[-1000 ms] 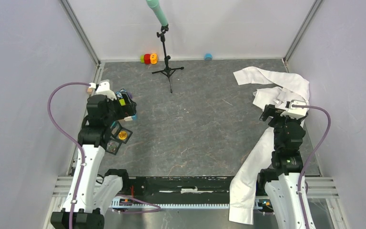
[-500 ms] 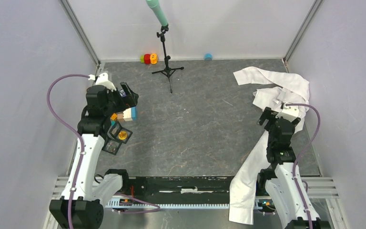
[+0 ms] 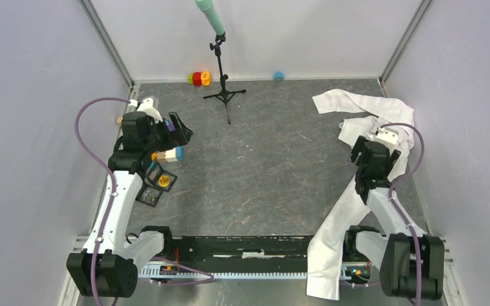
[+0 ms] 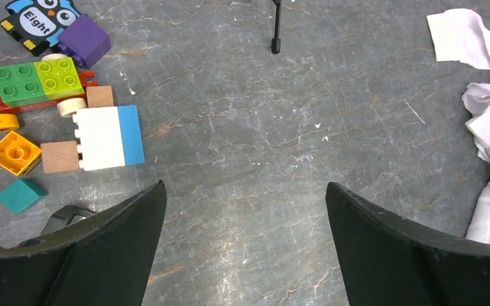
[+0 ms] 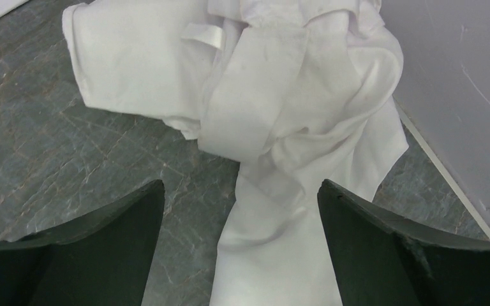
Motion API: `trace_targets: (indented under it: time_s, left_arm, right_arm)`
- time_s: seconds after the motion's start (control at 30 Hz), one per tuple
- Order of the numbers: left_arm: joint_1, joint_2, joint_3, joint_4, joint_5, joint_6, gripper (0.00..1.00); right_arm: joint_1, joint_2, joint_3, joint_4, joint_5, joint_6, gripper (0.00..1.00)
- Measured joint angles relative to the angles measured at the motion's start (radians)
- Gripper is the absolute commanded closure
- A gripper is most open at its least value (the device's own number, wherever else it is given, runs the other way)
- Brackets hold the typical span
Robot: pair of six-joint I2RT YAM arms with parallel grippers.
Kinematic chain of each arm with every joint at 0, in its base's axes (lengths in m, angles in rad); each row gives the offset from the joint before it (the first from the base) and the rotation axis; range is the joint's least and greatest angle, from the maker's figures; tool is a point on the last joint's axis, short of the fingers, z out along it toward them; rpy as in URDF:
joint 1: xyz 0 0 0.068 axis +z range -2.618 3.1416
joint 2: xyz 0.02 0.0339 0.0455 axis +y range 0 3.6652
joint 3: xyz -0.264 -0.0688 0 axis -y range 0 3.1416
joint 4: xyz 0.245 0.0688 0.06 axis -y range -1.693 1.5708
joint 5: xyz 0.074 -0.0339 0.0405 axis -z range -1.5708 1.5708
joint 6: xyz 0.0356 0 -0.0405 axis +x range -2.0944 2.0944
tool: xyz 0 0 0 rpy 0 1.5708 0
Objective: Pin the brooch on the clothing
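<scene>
right hand, wide apart and empty, has come down above the crumpled clothing; left hand, also apart, has moved beyond the brooch on the bench, so nothing is picked up yet.

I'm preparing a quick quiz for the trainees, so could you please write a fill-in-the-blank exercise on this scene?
The right pincer hangs over a crumpled ____ shirt.
The left pincer is wide ____, holding nothing.
The white toy block has one ____ end.
Missing: white; open; blue.
</scene>
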State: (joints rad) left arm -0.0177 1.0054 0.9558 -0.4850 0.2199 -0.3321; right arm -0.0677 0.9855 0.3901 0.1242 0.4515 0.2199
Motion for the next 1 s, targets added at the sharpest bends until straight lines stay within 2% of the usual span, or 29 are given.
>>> trace_targets:
  time_s: [0.2,0.53,0.63,0.83,0.87,1.0]
  left_arm:
    - [-0.036,0.007,0.000,-0.030,-0.045,0.008,0.00]
    - [-0.070,0.010,0.000,-0.045,-0.061,0.017,0.00]
    - [-0.076,0.009,0.000,-0.045,-0.063,0.020,0.00]
    - [-0.083,0.009,0.000,-0.047,-0.087,0.027,0.00]
    - [-0.084,0.009,0.000,-0.048,-0.087,0.028,0.00]
    - [-0.085,0.009,0.000,-0.053,-0.090,0.032,0.00]
  right_arm:
    - [-0.048,0.173,0.097,0.055,-0.013,-0.010,0.27]
    - [-0.059,0.347,0.156,0.084,0.003,-0.025,0.29]
    - [-0.059,0.399,0.182,0.078,0.008,-0.029,0.42]
    - [-0.059,0.434,0.208,0.081,0.017,-0.053,0.97]
    - [-0.059,0.434,0.212,0.079,0.011,-0.055,1.00]
    - [-0.056,0.416,0.253,0.043,-0.061,-0.072,1.00]
